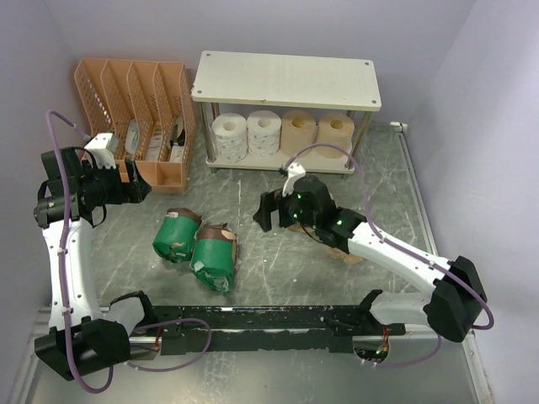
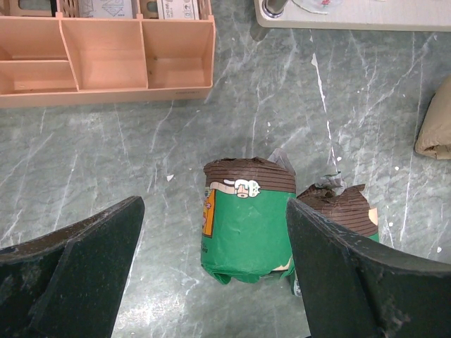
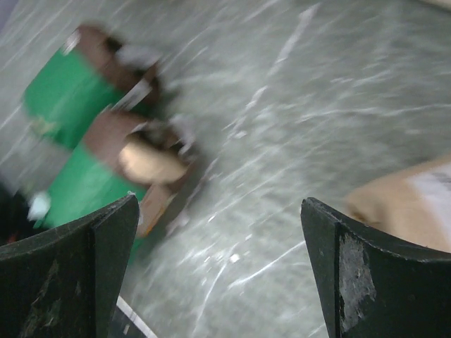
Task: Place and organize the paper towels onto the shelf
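Observation:
Two green-wrapped rolls with brown ends (image 1: 177, 236) (image 1: 215, 257) lie side by side on the grey table, left of centre. The shelf (image 1: 286, 78) stands at the back; its lower board holds two bare white rolls (image 1: 229, 135) (image 1: 263, 131) and two bare tan rolls (image 1: 298, 131) (image 1: 335, 131). A tan-paper-wrapped roll (image 1: 347, 252) lies mostly hidden under my right arm. My left gripper (image 1: 139, 189) is open and empty, behind and to the left of the green rolls (image 2: 246, 229). My right gripper (image 1: 268, 210) is open and empty over bare table, between the green rolls (image 3: 67, 98) and the tan-wrapped roll (image 3: 402, 204).
An orange slotted file organizer (image 1: 139, 109) with papers stands at the back left, close behind my left gripper; its trays show in the left wrist view (image 2: 106, 53). Walls close the table on the left, the back and the right.

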Robot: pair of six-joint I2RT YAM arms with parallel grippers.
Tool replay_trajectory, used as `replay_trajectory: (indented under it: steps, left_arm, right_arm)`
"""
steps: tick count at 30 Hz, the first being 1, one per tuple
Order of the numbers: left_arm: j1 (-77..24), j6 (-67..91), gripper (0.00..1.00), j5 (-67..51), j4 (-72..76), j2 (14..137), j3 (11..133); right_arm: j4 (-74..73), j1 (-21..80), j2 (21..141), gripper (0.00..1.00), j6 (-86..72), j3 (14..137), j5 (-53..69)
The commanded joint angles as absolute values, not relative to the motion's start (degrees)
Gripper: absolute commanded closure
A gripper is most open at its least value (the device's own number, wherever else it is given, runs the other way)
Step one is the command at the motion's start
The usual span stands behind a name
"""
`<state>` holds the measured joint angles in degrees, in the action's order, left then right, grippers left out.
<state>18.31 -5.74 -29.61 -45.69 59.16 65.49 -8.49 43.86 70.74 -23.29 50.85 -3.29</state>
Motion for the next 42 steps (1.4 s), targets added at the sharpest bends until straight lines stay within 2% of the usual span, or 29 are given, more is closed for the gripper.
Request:
replay_trajectory:
  steps: [1, 3, 6, 10, 15, 19, 24, 30, 33, 35, 42]
  left_arm:
    - [19.01, -5.86, 0.07, -30.45, -45.28, 58.5, 66.86]
    - [19.01, -5.89, 0.06, -30.49, -45.43, 58.41, 66.76]
    - [19.01, -5.96, 0.06, -30.17, -45.33, 57.74, 66.4]
    - [19.05, -6.15, 0.07, -28.4, -44.04, 56.53, 64.62]
    - [19.07, -6.15, 0.06, -27.68, -43.71, 56.51, 64.48]
    - [19.08, -5.81, 0.07, -27.84, -43.43, 56.82, 64.58]
    - [19.12, -5.71, 0.06, -27.73, -43.48, 57.0, 64.93]
    - [19.15, -5.8, 0.06, -28.2, -43.49, 56.81, 64.86]
    - [19.15, -5.89, 0.06, -28.09, -43.5, 56.61, 64.67]
    - [19.16, -5.97, 0.06, -27.75, -43.29, 56.39, 64.4]
    - [19.08, -5.98, 0.06, -26.64, -43.34, 55.91, 64.24]
  right_arm:
    - [-5.28, 48.23, 68.15, 0.02, -18.42, 48.02, 16.13]
    - [-6.14, 49.13, 68.92, 0.02, -17.34, 48.8, 12.26]
    - [-13.99, 49.6, 70.56, 0.03, -16.94, 53.14, -4.23]
    - [-34.48, 52.22, 74.14, 0.06, -20.24, 64.77, -28.05]
    - [-58.34, 54.43, 82.36, 0.06, -30.2, 76.65, -43.16]
    - [-67.53, 54.84, 85.46, 0.06, -38.14, 77.39, -47.75]
    - [-67.98, 54.85, 85.56, 0.05, -40.27, 72.1, -49.1]
    - [-58.17, 54.77, 85.79, 0.09, -35.68, 67.26, -48.0]
    - [-54.35, 54.76, 88.18, 0.11, -32.82, 66.86, -48.08]
    - [-51.43, 54.68, 89.75, 0.17, -29.74, 66.77, -48.0]
    - [-47.52, 53.62, 95.76, 0.22, -23.96, 69.34, -49.74]
